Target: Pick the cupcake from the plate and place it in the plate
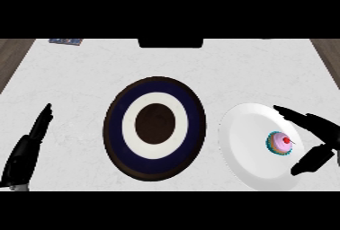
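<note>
Cupcake [281, 143] sits on the white plate [247, 134], right of that plate's middle, upright. It has a teal wrapper, pink icing and a red cherry on top. Nothing else is on this plate.

White plate lies at the right side of the table [79, 72], near the front edge. The table top is pale and marbled.

Second plate [117, 126] lies at the table's centre, just beside the white one, with a narrow strip of table between them. It has a dark rim, then a navy band, a white ring and a dark brown middle. It holds nothing.

Right hand [317, 126] reaches in from the right edge, over the white plate's right rim. Fingers are spread wide: long ones stretch out above the cupcake, the thumb juts out below it, and the cupcake stands at the mouth of that gap. White plate shows between the cupcake and the fingers, so no contact that I can make out. The hand holds nothing.

Left hand [28, 146] is at the far left, well apart from both plates, fingers straight and together, pointing up the table. Open, at rest, nothing in it.

Far edge: small blue object [66, 42] at the left corner, too small to identify, and a dark block [171, 42] at the middle.
</note>
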Available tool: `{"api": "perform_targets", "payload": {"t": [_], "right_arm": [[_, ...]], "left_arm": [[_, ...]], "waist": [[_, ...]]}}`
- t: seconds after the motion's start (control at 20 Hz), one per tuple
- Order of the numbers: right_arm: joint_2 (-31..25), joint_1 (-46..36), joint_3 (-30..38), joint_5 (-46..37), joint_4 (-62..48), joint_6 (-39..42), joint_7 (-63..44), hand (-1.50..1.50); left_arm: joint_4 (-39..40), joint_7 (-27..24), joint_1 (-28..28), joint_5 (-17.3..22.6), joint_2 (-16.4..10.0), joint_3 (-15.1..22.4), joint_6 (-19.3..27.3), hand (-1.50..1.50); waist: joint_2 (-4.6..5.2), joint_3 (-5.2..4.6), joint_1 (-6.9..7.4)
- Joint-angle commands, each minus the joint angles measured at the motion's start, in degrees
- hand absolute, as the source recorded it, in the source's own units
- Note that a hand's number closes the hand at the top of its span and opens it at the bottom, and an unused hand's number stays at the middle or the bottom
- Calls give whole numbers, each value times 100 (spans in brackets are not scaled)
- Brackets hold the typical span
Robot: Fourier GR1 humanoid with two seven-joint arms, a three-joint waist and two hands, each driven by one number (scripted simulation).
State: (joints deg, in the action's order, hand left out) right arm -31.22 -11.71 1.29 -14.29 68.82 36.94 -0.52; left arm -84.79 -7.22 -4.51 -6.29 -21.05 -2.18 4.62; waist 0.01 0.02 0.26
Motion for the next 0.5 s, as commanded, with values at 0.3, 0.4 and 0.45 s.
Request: {"api": "perform_targets", "payload": {"t": [0.3,0.4,0.45], "right_arm": [[408,22,175,-508,-347,-224,863,150],[396,190,167,-600,-348,-305,1161,150],[377,266,247,-503,75,-164,762,150]], "left_arm": [[-251,40,-162,-289,241,-220,-257,0],[-719,200,-493,-289,351,-157,-252,0],[-193,251,145,-488,411,-178,-109,0]], "waist": [[-3,-1,-12],[-5,0,-7],[-5,-2,-38]]}}
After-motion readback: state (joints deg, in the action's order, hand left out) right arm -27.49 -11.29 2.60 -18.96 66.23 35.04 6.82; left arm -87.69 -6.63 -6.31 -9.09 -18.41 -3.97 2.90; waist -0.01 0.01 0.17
